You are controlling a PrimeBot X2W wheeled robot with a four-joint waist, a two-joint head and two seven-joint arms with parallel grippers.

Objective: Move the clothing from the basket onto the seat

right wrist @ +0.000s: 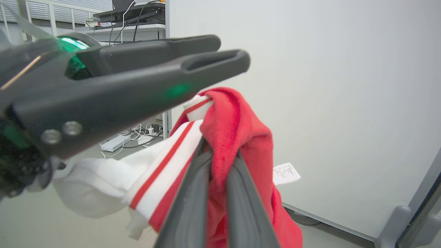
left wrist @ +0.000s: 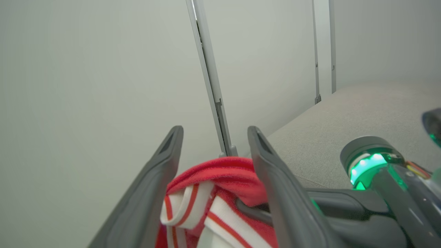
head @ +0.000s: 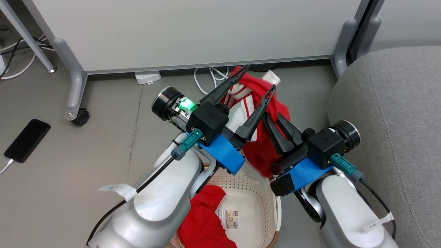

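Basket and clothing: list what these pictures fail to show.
- Head view: the left forearm covers the left side of the basket and part of the red garment inside; the bottom edge cuts both.
- Head view: the sticker is too small to read.
- Right wrist view: the right hand covers its pinch on the held garment; the bottom edge cuts the rest.

We are in an office or lab room. At the far side stands a pale grey partition panel on grey metal feet with a black castor wheel. White cables and a white power strip lie on the bare grey floor beneath it. A black smartphone lies plugged in at the left, and a grey fabric-upholstered seat sits at the right.
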